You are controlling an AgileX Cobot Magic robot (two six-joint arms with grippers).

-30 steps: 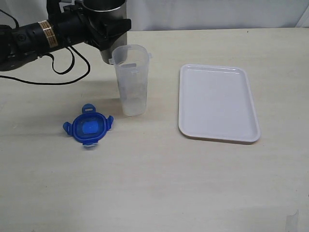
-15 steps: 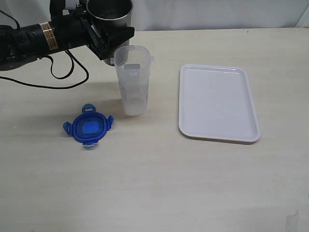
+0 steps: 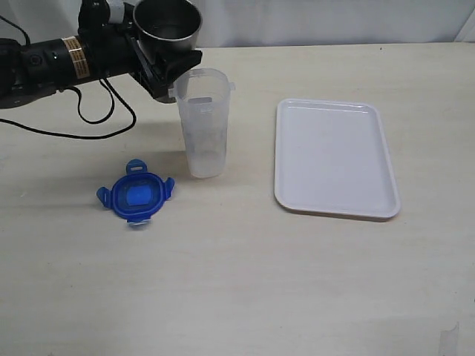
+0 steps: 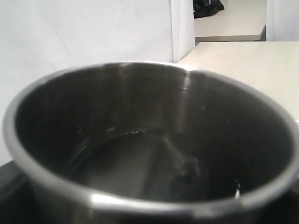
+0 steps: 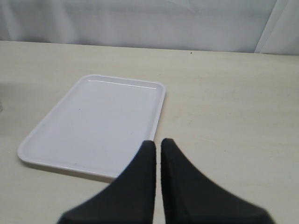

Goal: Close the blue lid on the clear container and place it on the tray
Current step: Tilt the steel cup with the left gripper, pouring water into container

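A grey metal cup [image 3: 168, 21] is gripped by the left gripper [image 3: 165, 58] near the tabletop's [image 3: 297, 282] far edge, just beside the clear container [image 3: 202, 122]. The right gripper [image 5: 157, 144] is pressed closed.

Blue lid [image 3: 134, 196] beside upright clear container [image 3: 203, 122]

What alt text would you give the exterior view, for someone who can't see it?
A black robot arm holds a metal cup near the rim of a tall clear container on a pale table. A blue lid lies to its left, a white tray to its right.
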